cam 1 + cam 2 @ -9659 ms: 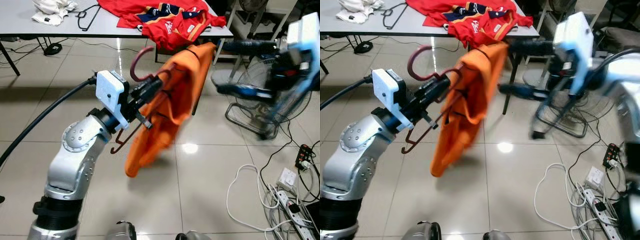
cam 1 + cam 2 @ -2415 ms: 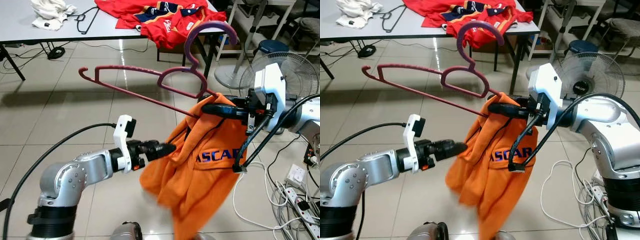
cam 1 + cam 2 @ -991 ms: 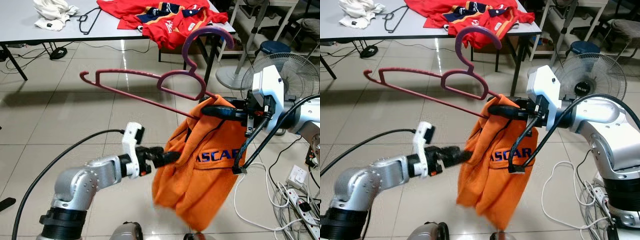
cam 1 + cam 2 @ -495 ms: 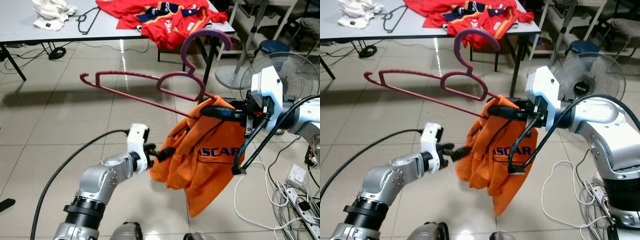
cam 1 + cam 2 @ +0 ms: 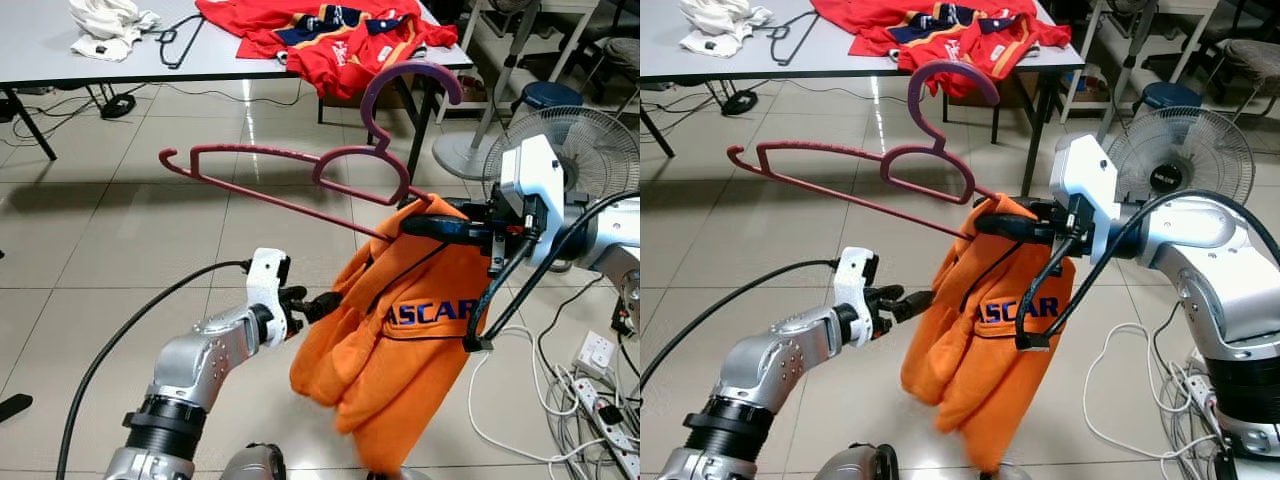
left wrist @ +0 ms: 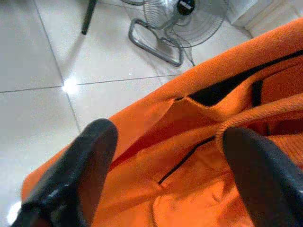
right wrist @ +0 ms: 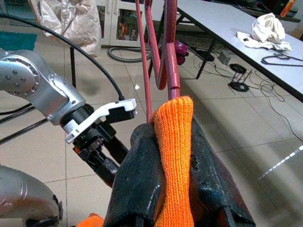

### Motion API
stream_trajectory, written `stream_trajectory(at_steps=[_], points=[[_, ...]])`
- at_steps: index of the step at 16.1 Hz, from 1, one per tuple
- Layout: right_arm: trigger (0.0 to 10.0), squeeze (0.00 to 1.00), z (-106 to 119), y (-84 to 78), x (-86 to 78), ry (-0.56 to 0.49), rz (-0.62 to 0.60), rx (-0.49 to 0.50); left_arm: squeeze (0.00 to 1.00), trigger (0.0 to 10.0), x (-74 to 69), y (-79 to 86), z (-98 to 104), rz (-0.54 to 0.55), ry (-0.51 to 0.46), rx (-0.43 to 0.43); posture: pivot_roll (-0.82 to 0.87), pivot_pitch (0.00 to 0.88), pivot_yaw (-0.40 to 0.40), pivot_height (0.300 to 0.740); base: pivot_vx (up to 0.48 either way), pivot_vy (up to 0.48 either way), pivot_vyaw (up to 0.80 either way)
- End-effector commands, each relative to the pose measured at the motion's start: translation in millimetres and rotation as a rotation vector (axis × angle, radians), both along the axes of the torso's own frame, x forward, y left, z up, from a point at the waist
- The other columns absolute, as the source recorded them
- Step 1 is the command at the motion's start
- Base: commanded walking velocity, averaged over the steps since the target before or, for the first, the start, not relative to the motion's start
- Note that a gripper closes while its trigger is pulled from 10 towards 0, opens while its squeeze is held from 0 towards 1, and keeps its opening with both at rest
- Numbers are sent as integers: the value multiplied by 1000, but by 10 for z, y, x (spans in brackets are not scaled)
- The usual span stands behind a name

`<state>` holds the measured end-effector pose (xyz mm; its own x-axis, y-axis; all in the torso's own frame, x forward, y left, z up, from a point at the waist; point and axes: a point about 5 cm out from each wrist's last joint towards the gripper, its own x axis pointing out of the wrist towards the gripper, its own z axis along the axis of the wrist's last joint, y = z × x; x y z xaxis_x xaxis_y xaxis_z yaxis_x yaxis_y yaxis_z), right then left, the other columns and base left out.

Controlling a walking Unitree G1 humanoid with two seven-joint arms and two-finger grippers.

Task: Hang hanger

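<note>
Right gripper [image 5: 992, 222]: my jaws are clamped narrow on a fold of the orange shirt [image 5: 420, 330] together with one end of the maroon hanger [image 5: 300, 175]; the wrist view shows knit fabric pinched between my fingers with the hanger bar rising just beyond them.
Left gripper [image 5: 325, 300]: my jaws stand wide, one finger to each side of the shirt's collar opening, cloth between them but not squeezed.
Hanger: it juts out from my right jaws, hook up, its free arm bare and reaching well past my left jaws.
Step in hand, as I judge it: spreading the collar so the bare arm can enter.
Doing it well: close my left jaws on one layer of the collar edge only, draw it toward the bare arm, and keep my right pinch firm.
Risk: grabbing both layers would seal the opening.
</note>
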<state>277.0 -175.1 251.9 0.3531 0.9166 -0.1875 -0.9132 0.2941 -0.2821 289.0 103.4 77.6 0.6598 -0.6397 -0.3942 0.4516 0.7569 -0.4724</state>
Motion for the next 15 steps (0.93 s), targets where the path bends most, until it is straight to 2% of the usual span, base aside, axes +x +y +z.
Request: stream_trajectory(at_steps=[1, 3, 6, 15], points=[[10000, 0, 83, 2, -28, -53, 21, -9, 0, 0, -17, 30, -8, 1, 5, -2, -83, 84, 20, 740, 0, 0, 0], [10000, 0, 84, 13, -18, -55, 24, -7, 0, 0, -10, 44, 17, 9, 4, -36, -81, 82, 17, 740, 0, 0, 0], [10000, 0, 80, 22, -13, -54, 30, -9, 0, 0, 5, 81, 19, 33, -4, -34, -79, 82, 12, 740, 0, 0, 0], [10000, 0, 77, 9, -14, -52, 27, -10, 0, 0, 11, 60, 133, 62, 10, -198, -85, 90, 14, 740, 0, 0, 0]])
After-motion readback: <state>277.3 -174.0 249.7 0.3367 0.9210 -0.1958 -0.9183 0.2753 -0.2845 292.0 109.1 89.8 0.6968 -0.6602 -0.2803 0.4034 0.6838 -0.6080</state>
